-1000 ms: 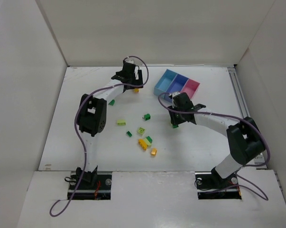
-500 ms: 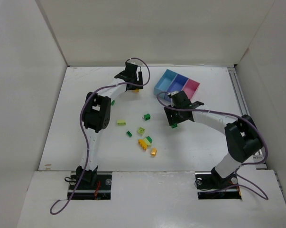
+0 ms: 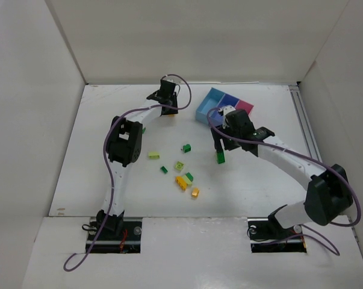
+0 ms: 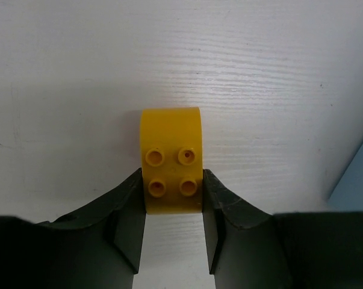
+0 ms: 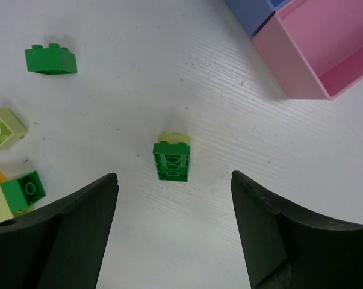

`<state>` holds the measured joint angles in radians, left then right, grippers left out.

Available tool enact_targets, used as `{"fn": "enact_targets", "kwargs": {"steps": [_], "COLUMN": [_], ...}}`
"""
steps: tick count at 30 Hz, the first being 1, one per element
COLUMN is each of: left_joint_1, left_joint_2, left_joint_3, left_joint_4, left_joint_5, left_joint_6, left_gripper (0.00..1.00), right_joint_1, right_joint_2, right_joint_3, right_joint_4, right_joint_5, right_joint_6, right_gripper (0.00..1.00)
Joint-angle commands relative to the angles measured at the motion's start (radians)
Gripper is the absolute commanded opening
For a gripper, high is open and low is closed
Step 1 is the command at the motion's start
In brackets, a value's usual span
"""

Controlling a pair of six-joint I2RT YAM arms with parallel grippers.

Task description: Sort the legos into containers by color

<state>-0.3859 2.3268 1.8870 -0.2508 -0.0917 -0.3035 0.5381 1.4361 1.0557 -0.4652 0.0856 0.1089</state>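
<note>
Though unclear from above, the left hand (image 4: 172,178) clamps a yellow brick (image 4: 170,141).

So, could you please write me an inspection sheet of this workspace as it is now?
Surface: white table, a few small marks seen.
Job's things: three joined bins, light blue, darker blue and pink; loose bricks scattered mid-table.
Clutter: nothing seen.
Grippers: left pincer shut on yellow brick; right pincer open above green brick.
Cables: purple cables, hanging in loose loops.
Surroundings: white walls on three sides.
</note>
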Motion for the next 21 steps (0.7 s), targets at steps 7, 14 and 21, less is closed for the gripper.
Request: {"fn": "enact_targets", "kwargs": {"steps": [7, 14, 21], "left_joint_1": [0.001, -0.079, -0.140], "left_joint_2": [-0.274, -0.230, -0.064], "left_joint_3": [-0.074, 0.015, 0.228], "left_joint_4": [0.134, 0.194, 0.174], "left_joint_5": [0.121, 0.340, 0.412], "left_joint_6": [0.055, 0.185, 0.216], "left_gripper": [0.12, 0.14, 0.15], "right_joint_1": [-0.058, -0.136, -0.168], "right_joint_2": [-0.156, -0.232, -0.278], "right_joint_3": [-0.036, -0.105, -0.146], "right_joint_4": [0.013, 0.033, 0.033], "right_joint_5": [0.000, -0.003, -0.003], "right_joint_6": [-0.006, 0.005, 0.014], "right_gripper": [0.81, 0.82, 0.82]}}
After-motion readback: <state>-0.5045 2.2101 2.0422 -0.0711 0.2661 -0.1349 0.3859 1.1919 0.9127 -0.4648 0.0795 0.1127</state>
